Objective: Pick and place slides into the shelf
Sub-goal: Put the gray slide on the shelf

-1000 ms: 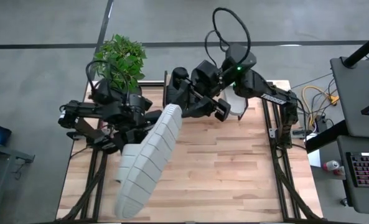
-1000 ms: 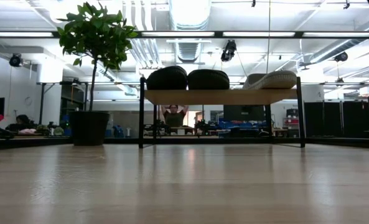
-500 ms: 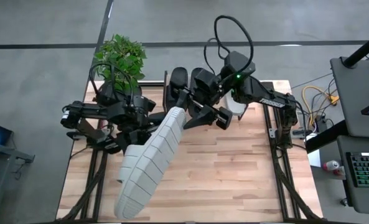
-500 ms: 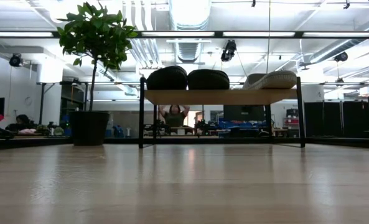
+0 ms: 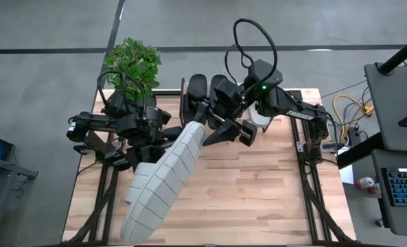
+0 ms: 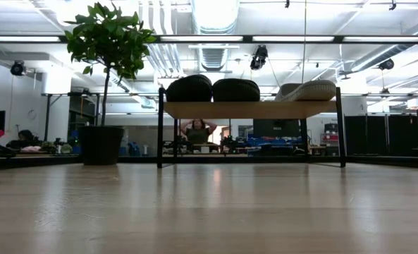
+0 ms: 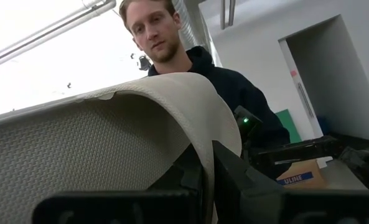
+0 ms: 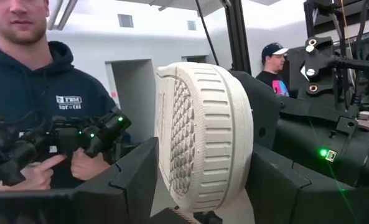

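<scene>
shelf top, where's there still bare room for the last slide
On the shelf, the only bare patch lies between the second black slide and the grey slide at the right end. The left half is crowded: the two black slides sit side by side. The fourth slide hangs above the table, shut in the left gripper, its tip between the right gripper's fingers.

Our left arm reaches in from the left table edge, its left gripper point(image 5: 163, 140) closed tight on the strap end of the pale slide point(image 5: 163, 180), which we hold raised. Our right arm folds in from the right side, and our right gripper point(image 5: 206, 127) has its fingers point(image 8: 125, 180) spread to either side of that slide's far tip.
</scene>
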Controlling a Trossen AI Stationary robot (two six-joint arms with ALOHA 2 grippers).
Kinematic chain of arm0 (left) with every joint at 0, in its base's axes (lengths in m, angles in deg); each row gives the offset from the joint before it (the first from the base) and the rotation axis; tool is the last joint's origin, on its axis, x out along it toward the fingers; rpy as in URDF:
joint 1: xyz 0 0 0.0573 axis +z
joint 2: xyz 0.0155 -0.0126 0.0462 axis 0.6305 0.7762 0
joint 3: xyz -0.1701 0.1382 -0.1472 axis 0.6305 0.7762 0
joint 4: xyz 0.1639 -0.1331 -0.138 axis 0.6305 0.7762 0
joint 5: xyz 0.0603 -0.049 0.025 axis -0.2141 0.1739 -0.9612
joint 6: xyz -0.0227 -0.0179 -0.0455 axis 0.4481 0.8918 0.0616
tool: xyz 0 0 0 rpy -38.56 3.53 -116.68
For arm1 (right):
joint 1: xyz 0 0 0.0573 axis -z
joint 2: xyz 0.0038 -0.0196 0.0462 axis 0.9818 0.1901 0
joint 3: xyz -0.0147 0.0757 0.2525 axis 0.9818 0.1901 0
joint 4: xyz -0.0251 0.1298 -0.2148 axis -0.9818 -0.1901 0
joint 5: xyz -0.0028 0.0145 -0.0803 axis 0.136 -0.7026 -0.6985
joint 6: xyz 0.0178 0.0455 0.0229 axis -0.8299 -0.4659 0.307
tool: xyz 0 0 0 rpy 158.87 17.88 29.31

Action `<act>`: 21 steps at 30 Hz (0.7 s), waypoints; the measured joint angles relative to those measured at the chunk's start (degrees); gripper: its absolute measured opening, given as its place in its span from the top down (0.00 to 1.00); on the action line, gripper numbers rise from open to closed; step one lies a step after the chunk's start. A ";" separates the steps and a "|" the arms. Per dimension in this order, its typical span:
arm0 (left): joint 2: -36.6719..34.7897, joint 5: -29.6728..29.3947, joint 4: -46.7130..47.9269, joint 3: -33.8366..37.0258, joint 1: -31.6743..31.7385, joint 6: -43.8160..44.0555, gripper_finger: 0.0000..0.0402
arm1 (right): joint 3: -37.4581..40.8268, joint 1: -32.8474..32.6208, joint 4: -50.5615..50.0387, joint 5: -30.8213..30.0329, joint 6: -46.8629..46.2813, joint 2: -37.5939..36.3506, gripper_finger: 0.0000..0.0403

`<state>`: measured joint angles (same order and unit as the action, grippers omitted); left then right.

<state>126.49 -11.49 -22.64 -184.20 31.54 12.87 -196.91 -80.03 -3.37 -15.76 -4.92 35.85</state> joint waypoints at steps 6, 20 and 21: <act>-0.08 -0.87 -0.04 0.04 0.00 0.03 1.00 | 0.00 -0.11 0.03 -1.40 -0.04 0.00 0.50; -0.13 -0.58 -0.06 0.15 0.04 1.67 1.00 | -0.11 -0.15 2.08 -0.20 -3.42 1.86 0.82; -0.13 -0.69 -0.07 0.15 0.04 1.66 1.00 | -0.11 -0.11 2.08 -0.06 -3.41 1.86 0.83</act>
<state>126.36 -12.18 -22.70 -184.05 31.58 14.53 -197.02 -80.15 -1.28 -15.82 -8.33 37.70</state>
